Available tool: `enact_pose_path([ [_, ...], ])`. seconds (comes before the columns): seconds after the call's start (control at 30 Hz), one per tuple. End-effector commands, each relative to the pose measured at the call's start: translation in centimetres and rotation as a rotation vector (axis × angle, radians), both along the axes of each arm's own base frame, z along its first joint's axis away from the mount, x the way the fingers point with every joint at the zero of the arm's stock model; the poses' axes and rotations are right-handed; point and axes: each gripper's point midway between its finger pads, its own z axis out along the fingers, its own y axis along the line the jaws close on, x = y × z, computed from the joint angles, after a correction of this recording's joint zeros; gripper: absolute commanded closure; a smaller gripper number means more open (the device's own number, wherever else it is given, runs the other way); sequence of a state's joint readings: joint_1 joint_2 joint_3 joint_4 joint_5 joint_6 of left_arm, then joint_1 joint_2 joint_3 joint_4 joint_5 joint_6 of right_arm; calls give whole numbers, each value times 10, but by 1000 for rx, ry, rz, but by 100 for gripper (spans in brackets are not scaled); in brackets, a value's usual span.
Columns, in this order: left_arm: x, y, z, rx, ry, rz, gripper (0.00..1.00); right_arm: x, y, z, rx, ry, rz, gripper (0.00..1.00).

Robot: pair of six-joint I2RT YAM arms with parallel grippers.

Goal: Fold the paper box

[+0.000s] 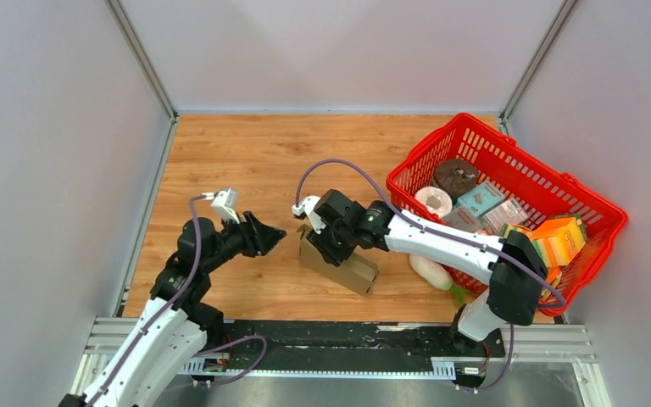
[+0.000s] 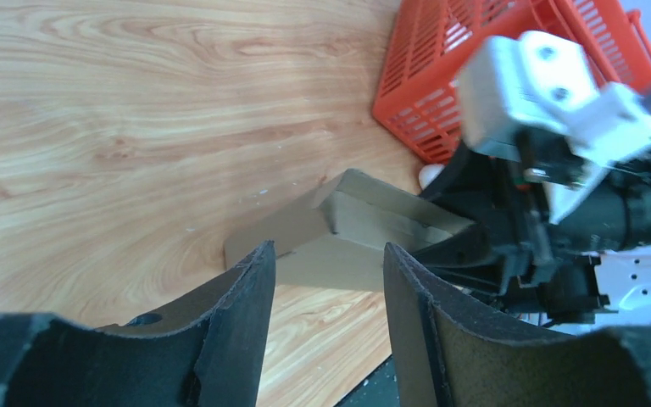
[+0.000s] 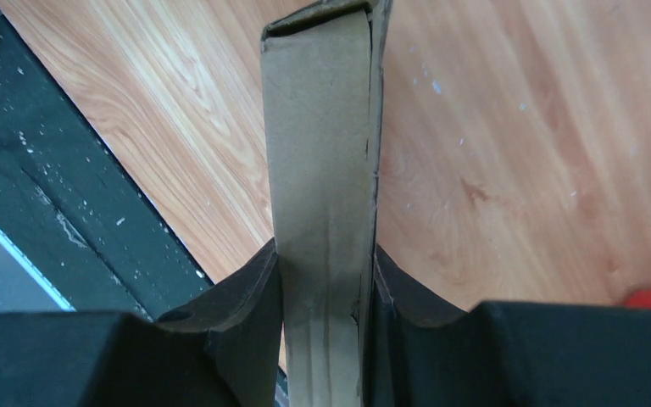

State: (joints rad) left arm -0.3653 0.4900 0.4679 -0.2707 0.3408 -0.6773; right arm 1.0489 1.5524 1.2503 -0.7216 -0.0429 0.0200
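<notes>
Two black fingers [image 3: 246,292] of the right gripper [image 3: 326,264] are pinching the flat brown cardboard paper box [image 1: 353,270] across its narrow thickness, while the left gripper [image 2: 329,259] is hanging partly open and empty just off the box's left end. Bare wooden tabletop [image 1: 237,161] is lying open left and far; the red plastic basket [image 1: 509,140] is crowding the right. Box's long axis is running diagonally, far-left to near-right, close to the near edge.
</notes>
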Motion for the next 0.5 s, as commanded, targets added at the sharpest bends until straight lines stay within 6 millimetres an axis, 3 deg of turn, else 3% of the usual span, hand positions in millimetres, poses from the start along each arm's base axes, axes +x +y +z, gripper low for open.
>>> enact_pose_path([
  [0.0,24,-16,21,24,-158,-16,44,-15,-6,-16,-38,183,-4,73],
  [0.3,41,-35,2,120,-133,-75,47,-9,-7,-22,-22,181,-29,73],
  [0.47,48,-48,10,102,-199,-128,45,-9,-5,-23,-16,183,-28,73],
])
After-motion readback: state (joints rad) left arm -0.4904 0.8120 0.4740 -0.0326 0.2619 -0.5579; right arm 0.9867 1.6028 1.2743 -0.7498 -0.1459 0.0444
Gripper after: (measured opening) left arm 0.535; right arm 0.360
